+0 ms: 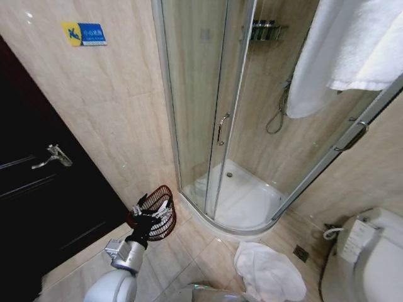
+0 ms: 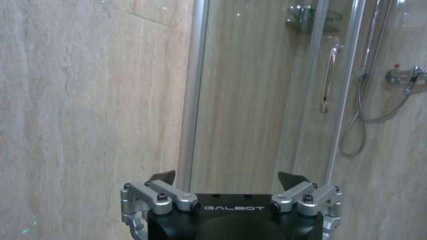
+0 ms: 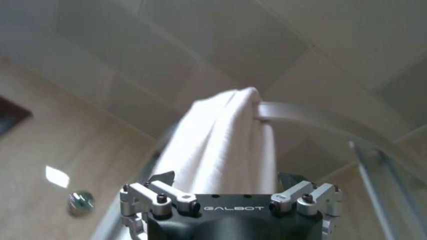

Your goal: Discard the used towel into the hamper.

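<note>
The hamper [image 1: 165, 196], a small round reddish-brown ribbed basket, stands on the floor against the wall beside the shower. My left gripper [image 1: 152, 215] hovers in front of it. In the left wrist view the left gripper [image 2: 227, 178] is open and holds nothing, facing the wall and the shower glass. A crumpled white towel [image 1: 269, 272] lies on the floor tiles near the toilet. Another white towel [image 1: 352, 53] hangs over the shower's top rail. My right gripper [image 3: 227, 178] is open and empty, pointing up at that hanging towel [image 3: 217, 145] from below, apart from it.
A curved glass shower cabin [image 1: 214, 126] fills the corner, its white tray [image 1: 245, 201] to the right of the hamper. A dark door [image 1: 38, 207] is on the left. The toilet [image 1: 368, 261] stands at the right. A floor drain [image 1: 301, 253] sits between towel and toilet.
</note>
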